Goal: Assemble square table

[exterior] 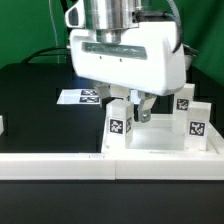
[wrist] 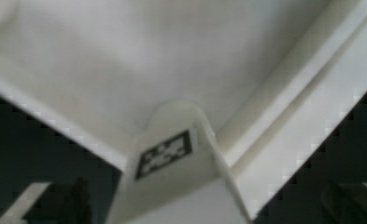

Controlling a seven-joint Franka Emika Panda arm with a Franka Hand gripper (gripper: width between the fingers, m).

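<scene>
Tool [exterior: 137, 108] sits low over the tabletop [exterior: 160, 140], which lies on the black counter [exterior: 30, 100] against the long white rail [exterior: 60, 165] in front. One leg [exterior: 117, 125] stands upright at the tabletop's corner on the exterior view's left, tag facing the camera. Two more legs [exterior: 196, 126] stand at the exterior view's right, near the rim. The marker board [exterior: 80, 97] lies behind, well apart from the work.

Wrist view: the leg [wrist: 171, 160] fills the centre, tag visible, with dark fingertips [wrist: 47, 203] at either side of the frame and clear gaps to the leg. So the tool reads as spread wide, nothing held. I can tell from the exterior view that the fingers don't touch the leg; they show below the wrist housing.

My read: the step is grasping or seating this leg at the corner.

To do it well:
- centre the fingers on the leg's flat faces before closing
- keep the leg vertical; a tilt will likely bind it
- don't shove the tabletop off the rail
- stay clear of the two legs on the right
</scene>
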